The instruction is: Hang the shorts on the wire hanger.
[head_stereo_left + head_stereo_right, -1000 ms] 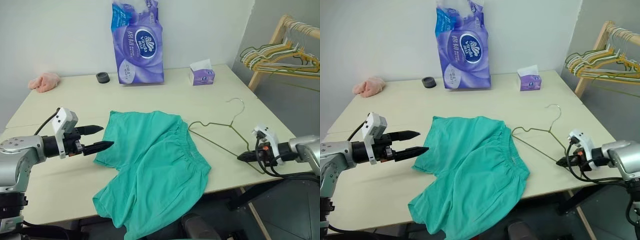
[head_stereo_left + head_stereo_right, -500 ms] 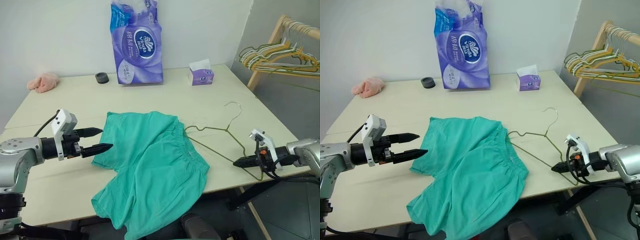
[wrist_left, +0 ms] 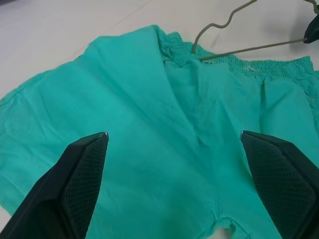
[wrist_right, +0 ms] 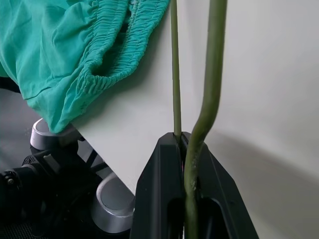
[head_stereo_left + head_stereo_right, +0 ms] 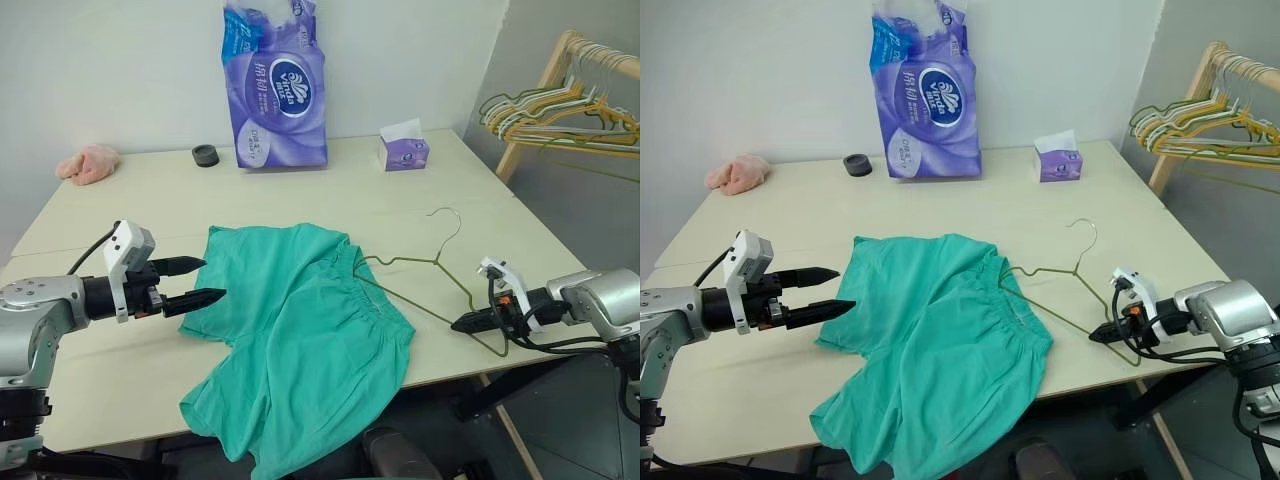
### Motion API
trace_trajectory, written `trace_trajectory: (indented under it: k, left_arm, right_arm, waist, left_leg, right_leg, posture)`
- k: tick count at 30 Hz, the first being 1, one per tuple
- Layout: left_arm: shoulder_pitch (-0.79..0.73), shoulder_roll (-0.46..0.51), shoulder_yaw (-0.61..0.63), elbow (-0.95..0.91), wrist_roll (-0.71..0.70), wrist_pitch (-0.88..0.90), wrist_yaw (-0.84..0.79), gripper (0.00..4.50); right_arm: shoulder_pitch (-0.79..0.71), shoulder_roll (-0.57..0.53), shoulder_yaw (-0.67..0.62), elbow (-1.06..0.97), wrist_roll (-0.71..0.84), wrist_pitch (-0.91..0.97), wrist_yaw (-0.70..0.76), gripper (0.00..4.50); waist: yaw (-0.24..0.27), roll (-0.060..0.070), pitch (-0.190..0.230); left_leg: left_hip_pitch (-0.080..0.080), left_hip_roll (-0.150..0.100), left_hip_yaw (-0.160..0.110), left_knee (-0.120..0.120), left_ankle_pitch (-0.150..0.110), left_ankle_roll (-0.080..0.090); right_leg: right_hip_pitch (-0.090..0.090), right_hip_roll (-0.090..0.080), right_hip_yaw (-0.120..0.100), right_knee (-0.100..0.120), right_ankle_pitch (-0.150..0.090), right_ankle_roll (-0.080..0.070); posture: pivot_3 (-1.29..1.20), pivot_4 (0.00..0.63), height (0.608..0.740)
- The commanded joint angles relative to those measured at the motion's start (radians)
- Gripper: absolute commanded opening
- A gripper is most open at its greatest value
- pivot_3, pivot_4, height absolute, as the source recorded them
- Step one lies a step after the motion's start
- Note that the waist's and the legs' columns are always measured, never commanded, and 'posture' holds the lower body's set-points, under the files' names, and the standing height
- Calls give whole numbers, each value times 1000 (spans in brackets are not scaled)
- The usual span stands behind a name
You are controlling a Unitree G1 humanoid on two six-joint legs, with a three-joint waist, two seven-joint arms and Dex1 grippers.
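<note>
The teal-green shorts (image 5: 300,330) lie spread on the pale table (image 5: 150,210), with one leg hanging over the front edge. The wire hanger (image 5: 420,262) lies flat to their right, its hook pointing toward the back. Its left corner meets the gathered waistband (image 3: 219,59). My right gripper (image 5: 460,324) is shut on the hanger's right corner at the table's front right edge; the wire (image 4: 209,74) runs out from between its fingers. My left gripper (image 5: 213,278) hovers open just left of the shorts, which lie lower than its fingers (image 3: 84,164) with nothing held.
A purple tissue pack (image 5: 275,85), a small tissue box (image 5: 404,152) and a black ring (image 5: 205,154) stand along the back of the table. A pink rag (image 5: 88,162) lies at the back left. A wooden rack with several hangers (image 5: 560,110) stands to the right of the table.
My right gripper has slid left with the wire hanger, bringing its left corner up against the shorts' waistband, which has been pushed slightly left. The left gripper stayed still and open.
</note>
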Motion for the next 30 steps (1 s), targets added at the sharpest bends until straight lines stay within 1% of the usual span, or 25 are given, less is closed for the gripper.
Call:
trace_trajectory:
  k: [1,5,8,12,20,23,25,30]
  left_arm:
    - [-1,17,27,-26,-9,-18,0,4479]
    - [3,18,30,-33,-11,-18,2,4479]
    - [6,18,34,-36,-15,-14,3,4479]
    - [4,12,27,-35,-13,-15,8,4479]
    - [-26,7,14,-19,-7,-18,14,4479]
    - [-36,4,14,-19,-8,-16,17,4479]
    - [-40,1,16,-18,-10,-16,21,4479]
    - [-53,-11,17,-17,-14,-19,36,4479]
  right_arm:
    - [-18,-9,6,-18,13,23,18,0]
    - [-5,-18,1,-30,28,53,24,0]
    - [-5,-18,-16,13,24,63,9,0]
    - [-19,33,-18,-21,65,120,-3,0]
    - [-96,172,-24,69,69,195,-75,0]
    - [-129,242,-46,108,78,234,-122,0]
    - [-151,294,-68,130,83,260,-160,0]
    - [-219,455,-203,255,63,321,-343,0]
  waist:
    - [0,0,0]
    - [0,0,0]
    - [1,0,0]
    - [0,-1,0]
    - [2,-1,-1]
    - [3,-1,-1]
    - [2,-1,-1]
    - [4,-2,-1]
  left_leg:
    - [0,0,0,0,0,0]
    - [0,0,0,0,0,0]
    - [0,0,0,0,0,0]
    - [0,0,0,0,0,0]
    - [0,0,0,0,0,0]
    - [-1,0,-1,0,0,0]
    - [-1,0,-1,0,0,0]
    - [-1,0,-1,0,0,0]
  right_leg:
    - [0,0,0,0,0,0]
    - [0,0,0,0,0,0]
    - [0,0,0,0,0,0]
    - [0,0,0,0,0,0]
    - [0,1,0,0,0,0]
    - [0,0,0,0,0,0]
    - [0,1,0,0,0,0]
    - [0,1,-1,1,0,0]
  posture:
    - [-221,16,740]
    - [-215,18,740]
    - [-215,22,740]
    - [-215,23,740]
    - [-207,22,740]
    - [-198,20,740]
    - [-196,20,740]
    - [-191,17,740]
